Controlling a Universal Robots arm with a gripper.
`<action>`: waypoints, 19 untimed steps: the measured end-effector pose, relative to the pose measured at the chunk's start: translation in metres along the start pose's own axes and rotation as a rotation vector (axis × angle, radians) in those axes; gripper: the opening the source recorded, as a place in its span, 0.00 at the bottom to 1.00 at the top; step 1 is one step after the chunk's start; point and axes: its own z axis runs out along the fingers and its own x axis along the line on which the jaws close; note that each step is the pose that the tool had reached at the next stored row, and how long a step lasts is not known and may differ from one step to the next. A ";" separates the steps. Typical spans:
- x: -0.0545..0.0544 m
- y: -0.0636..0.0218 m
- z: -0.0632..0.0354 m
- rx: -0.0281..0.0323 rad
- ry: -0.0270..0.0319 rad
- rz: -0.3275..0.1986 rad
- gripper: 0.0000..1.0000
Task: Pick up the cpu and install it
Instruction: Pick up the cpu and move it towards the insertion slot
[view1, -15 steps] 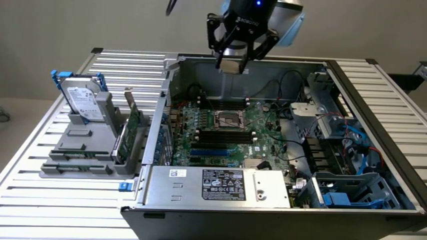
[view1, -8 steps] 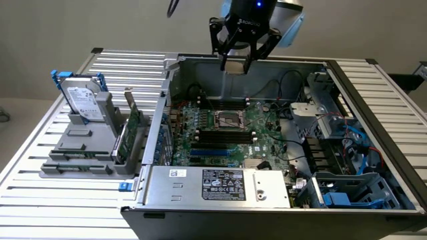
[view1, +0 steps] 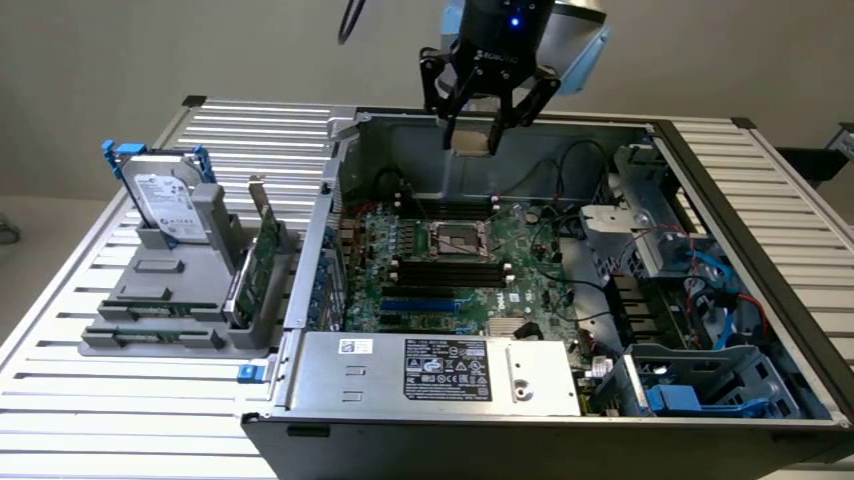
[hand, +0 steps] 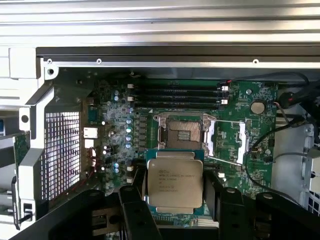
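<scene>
- As the wrist view shows the cpu (hand: 175, 182) pinched between two dark fingers (hand: 215, 192), the gripper (hand: 175, 200) is clearly clamped on the chip, one finger on each of two opposite edges.
- The cpu is held flat, shiny metal lid facing the wrist camera, with printed text on it and a teal-green rim round the edge.
- From the exterior view, the gripper (view1: 474, 138) hangs up in the air over the far side of the open case (view1: 801, 330), and the cpu (view1: 470, 143) shows as a small pale bit between the fingertips. It's well above the board and touches nothing else.
- Under it is the green motherboard (view1: 534, 290), with the socket (view1: 457, 240) sitting in the middle, a dark square in a metal frame. Nothing is seated in it.
- In the wrist view, the socket (hand: 184, 134) sits just beyond one edge of the chip.
- Black RAM slots (view1: 447, 268) run just beside the socket.
- Nearer the exterior camera, a silver power supply (view1: 441, 370) with a black label sits along the case's front edge.
- Blue cables (view1: 714, 270) are over on the exterior view's right, inside the case.
- Outside the case, on the exterior view's left, a hard drive (view1: 167, 205) with blue handles stands upright in a grey rack (view1: 174, 290) on the slatted table (view1: 120, 420).
</scene>
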 end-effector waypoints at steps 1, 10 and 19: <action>0.000 0.0006 0.0018 0.0000 0.0000 0.000 0.55; -0.002 0.0049 0.0183 0.0000 0.0000 0.000 0.55; -0.004 0.0069 0.0346 0.0000 -0.0005 0.000 0.55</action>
